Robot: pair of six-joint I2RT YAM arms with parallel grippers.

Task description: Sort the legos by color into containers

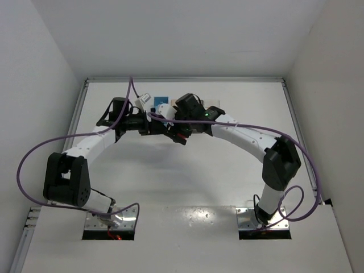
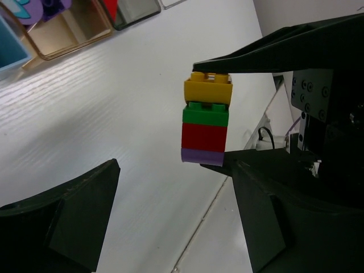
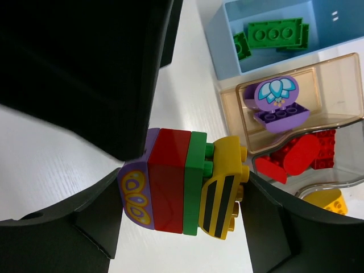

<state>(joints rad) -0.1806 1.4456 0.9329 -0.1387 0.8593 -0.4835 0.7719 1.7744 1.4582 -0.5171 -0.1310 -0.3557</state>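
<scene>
A clump of legos (image 3: 170, 179) is stacked purple, red, green and yellow. My right gripper (image 3: 185, 196) is shut on it end to end, above the table. From the left wrist the same clump (image 2: 206, 122) hangs just beyond my left gripper (image 2: 170, 216), which stands open with nothing between its fingers (image 2: 62, 222). The two grippers meet at the back middle of the table, the left gripper (image 1: 149, 126) facing the right gripper (image 1: 181, 135). The containers sit close by: a blue bin (image 3: 224, 57) holds green bricks (image 3: 273, 33), a tan bin (image 3: 333, 85) holds a purple brick (image 3: 276, 105).
A clear bin (image 3: 344, 142) holds red bricks (image 3: 298, 156), and a yellow piece (image 3: 324, 202) lies beyond its rim. The left wrist view shows the blue bin (image 2: 8, 48), the tan bin (image 2: 62, 31) and a dark grey bin (image 2: 136, 10) in a row. White walls enclose the table.
</scene>
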